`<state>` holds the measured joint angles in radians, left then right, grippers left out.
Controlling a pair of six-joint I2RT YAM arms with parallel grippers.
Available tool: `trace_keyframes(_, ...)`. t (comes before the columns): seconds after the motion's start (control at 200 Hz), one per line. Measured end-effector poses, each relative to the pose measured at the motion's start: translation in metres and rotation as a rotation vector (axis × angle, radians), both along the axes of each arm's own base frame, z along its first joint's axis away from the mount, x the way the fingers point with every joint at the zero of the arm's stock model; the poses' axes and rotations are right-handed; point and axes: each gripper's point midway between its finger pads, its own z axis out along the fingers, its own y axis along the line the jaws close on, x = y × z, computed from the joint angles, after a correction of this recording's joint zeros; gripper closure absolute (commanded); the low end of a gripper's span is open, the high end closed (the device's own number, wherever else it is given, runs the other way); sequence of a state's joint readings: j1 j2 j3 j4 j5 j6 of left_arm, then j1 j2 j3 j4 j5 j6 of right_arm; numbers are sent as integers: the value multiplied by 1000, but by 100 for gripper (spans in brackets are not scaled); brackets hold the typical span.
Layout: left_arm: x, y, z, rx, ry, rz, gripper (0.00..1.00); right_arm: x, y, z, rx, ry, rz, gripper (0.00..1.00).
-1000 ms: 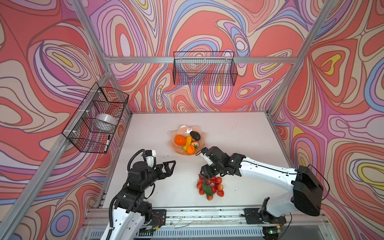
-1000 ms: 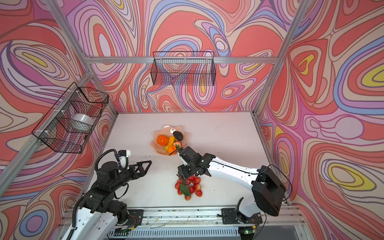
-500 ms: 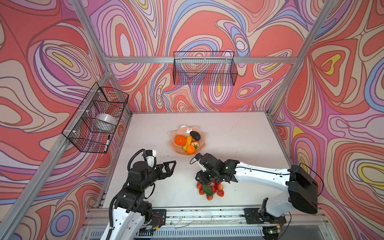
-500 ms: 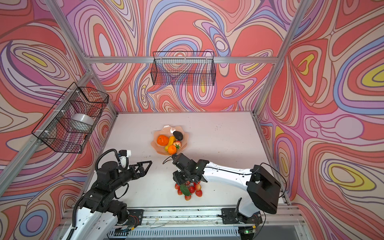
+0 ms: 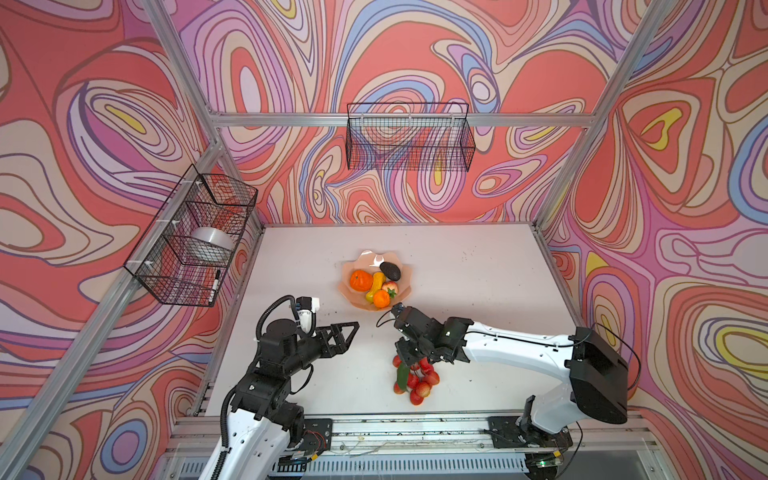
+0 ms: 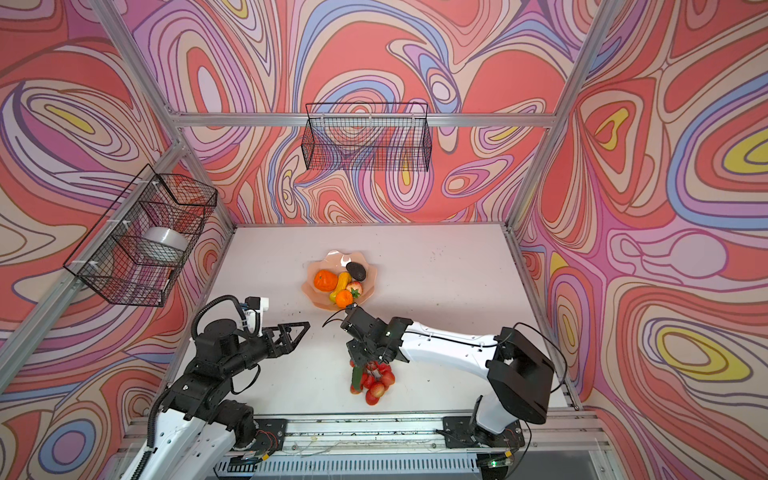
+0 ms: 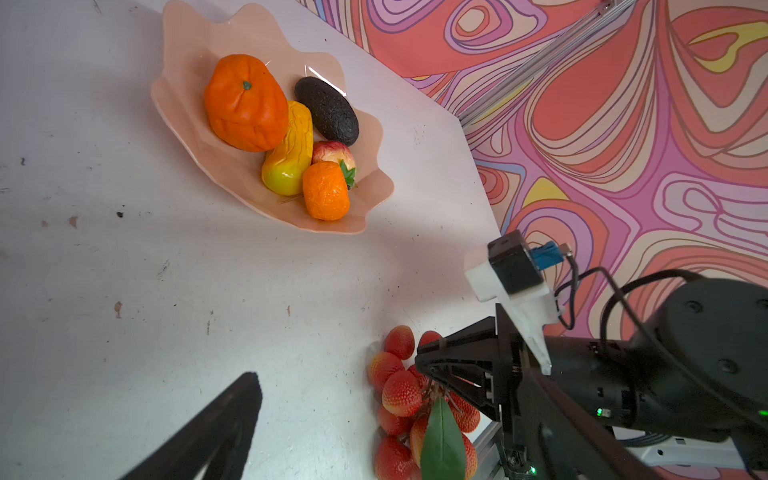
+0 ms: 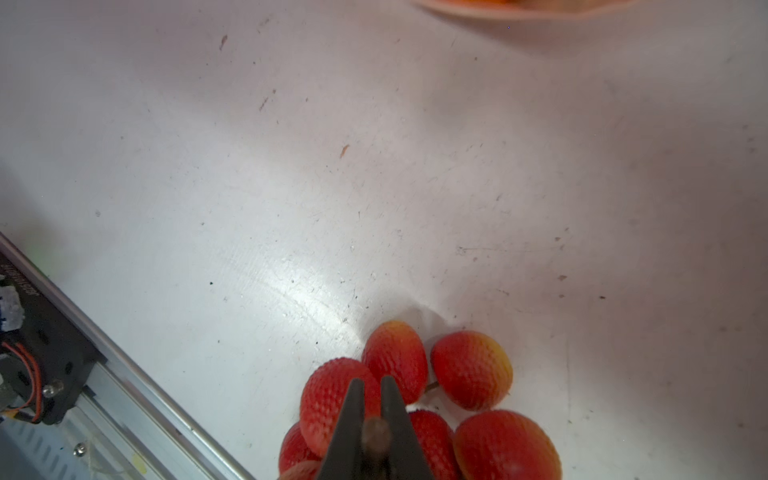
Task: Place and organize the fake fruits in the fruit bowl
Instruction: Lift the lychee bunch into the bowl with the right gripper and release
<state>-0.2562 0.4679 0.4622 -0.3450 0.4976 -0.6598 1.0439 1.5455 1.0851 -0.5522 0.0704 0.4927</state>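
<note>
The peach-pink fruit bowl (image 5: 367,258) (image 6: 332,262) (image 7: 187,62) sits mid-table holding the big orange (image 5: 360,280), small tangerine (image 5: 381,298), yellow gourd (image 5: 376,282), dark avocado (image 5: 390,271) and peach (image 5: 391,286). The bunch of red berries (image 5: 417,380) (image 6: 375,383) (image 7: 400,392) (image 8: 469,370) with a green leaf lies on the table near the front edge. My right gripper (image 5: 409,360) (image 6: 360,360) (image 8: 372,386) points down over the bunch, shut on its brown stem. My left gripper (image 5: 351,332) (image 6: 301,330) hovers open and empty, left of the bunch.
Two black wire baskets hang on the walls, one at the back (image 5: 409,137) and one at the left (image 5: 195,237) with a white round thing inside. An aluminium rail (image 5: 374,428) runs along the table's front edge in front of the berries.
My right gripper, already over the berry bunch, has closed on its stem. The bunch has turned and shifted a little to the left. The left arm has not moved.
</note>
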Motion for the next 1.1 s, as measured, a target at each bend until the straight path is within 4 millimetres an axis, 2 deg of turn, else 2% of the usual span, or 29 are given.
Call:
trace_keyframes(0.08,0,-1,1,-2,-5,-6,3,11,10,31,34,-46,-14,100)
trace_keyframes(0.2,0,-2,5,-6,-17,-16,3,33,21,88,110,-118,-40,100)
trace_keyframes(0.325,0,-5,14,-17,-45,-30,3,73,17,141,194,-186,-83,100)
trace_keyframes(0.416,1,-7,19,-27,-64,-41,3,107,9,162,220,-214,-102,100)
trace_keyframes(0.481,1,-8,23,-36,-83,-50,3,131,8,169,226,-224,-101,100)
trace_keyframes(0.626,4,-12,32,-56,-115,-63,3,175,17,162,210,-210,-54,100)
trace_keyframes(0.776,9,-14,35,-64,-129,-66,3,212,29,127,168,-160,-8,100)
trace_keyframes(0.936,13,-15,37,-68,-133,-68,3,236,43,85,142,-92,44,100)
trace_keyframes(1.077,17,-15,34,-61,-126,-58,2,248,52,63,137,-60,64,100)
trace_keyframes(1.097,18,-14,34,-58,-125,-53,3,249,53,62,137,-57,66,97)
